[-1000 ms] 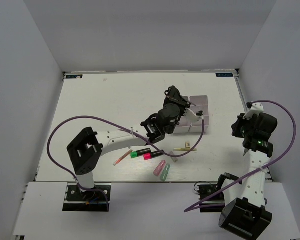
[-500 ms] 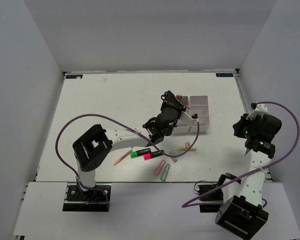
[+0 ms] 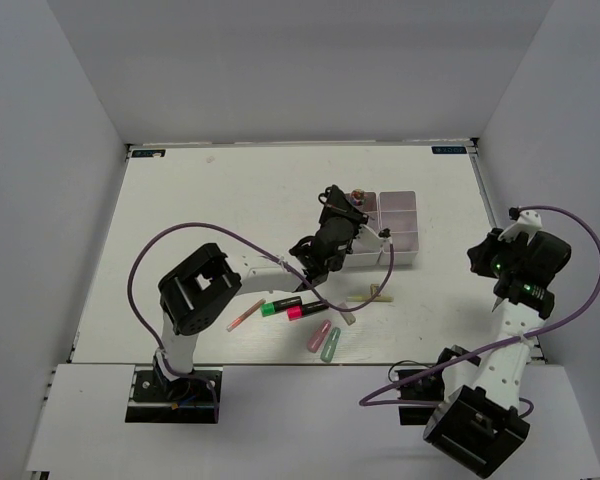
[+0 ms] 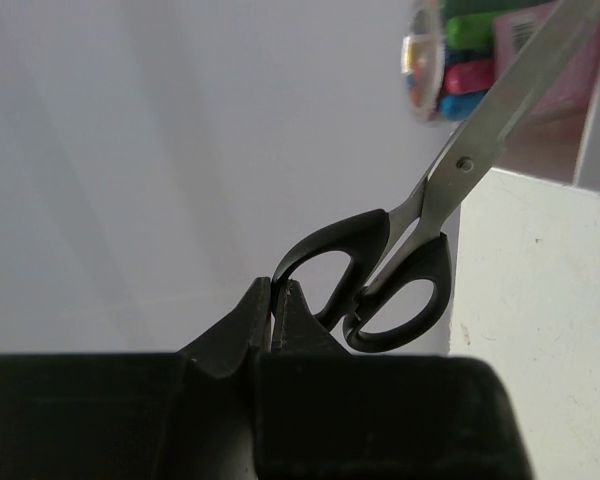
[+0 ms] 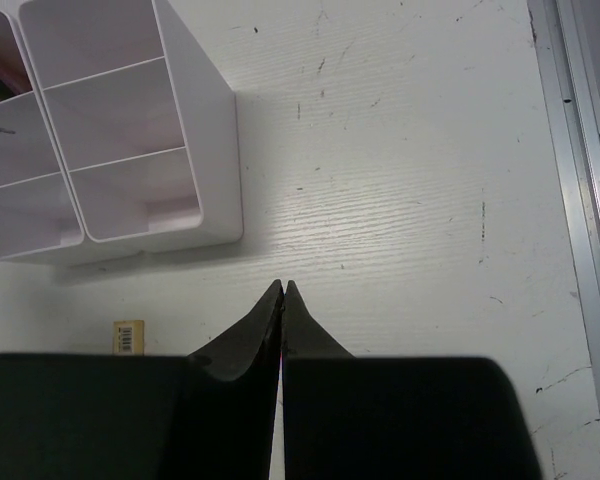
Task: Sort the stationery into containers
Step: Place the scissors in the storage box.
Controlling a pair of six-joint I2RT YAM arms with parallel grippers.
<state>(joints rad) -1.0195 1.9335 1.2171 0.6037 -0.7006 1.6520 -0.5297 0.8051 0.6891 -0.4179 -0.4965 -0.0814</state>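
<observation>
The left gripper [image 4: 280, 300] is clenched on a handle ring of the scissors [image 4: 405, 265], whose blades reach over the containers [image 4: 540, 320]; best tilt them blade-first into a compartment before letting go. The right gripper [image 5: 282, 290] hangs clenched, empty

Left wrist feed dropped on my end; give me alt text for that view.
The shut left pincer has its tips against the handle of black scissors, whose blades slant up-right past the white container; highlighters show behind.
</observation>
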